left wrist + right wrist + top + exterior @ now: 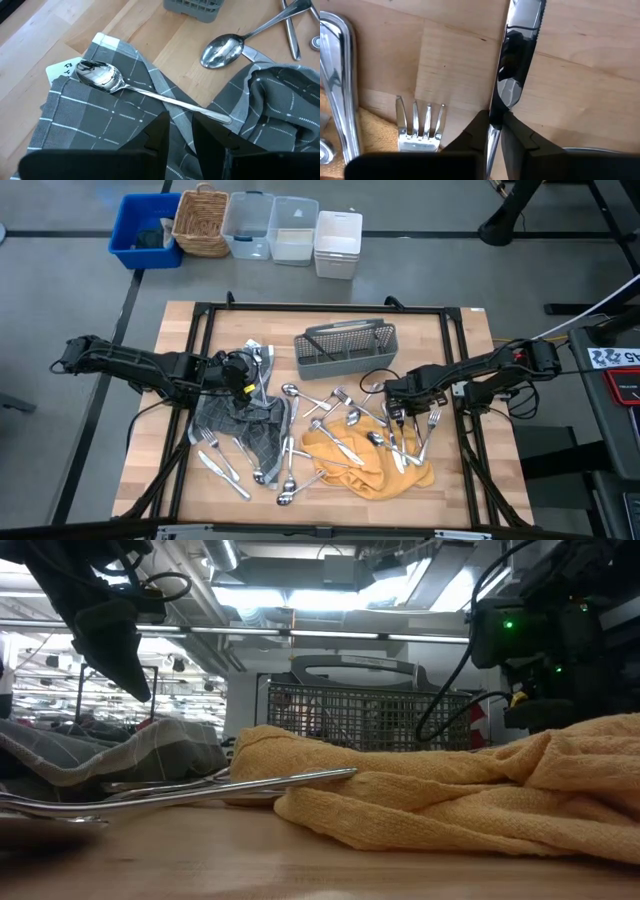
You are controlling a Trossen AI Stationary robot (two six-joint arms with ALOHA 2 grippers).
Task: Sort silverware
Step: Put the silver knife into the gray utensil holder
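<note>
You have shiny silver metal forks, spoons and knives (330, 430) scattered flat across the wooden table, some lying on the grey checked cloth (250, 425) and the yellow towel (375, 465). One long-handled spoon (145, 90) lies bowl-up on the grey cloth. One serrated knife (512, 65) sits pinched between dark fingers.

High view: mounted overhead, facing down at a slant, covering the whole table (180, 380) and both arms. Low view: at table-top height, facing level across into the room, very near a yellow cloth (450, 795). Left wrist view: close above a grey checked cloth (100, 120), which the high view shares. Right wrist view: very close to a knife (512, 60) on bare wood.
</note>
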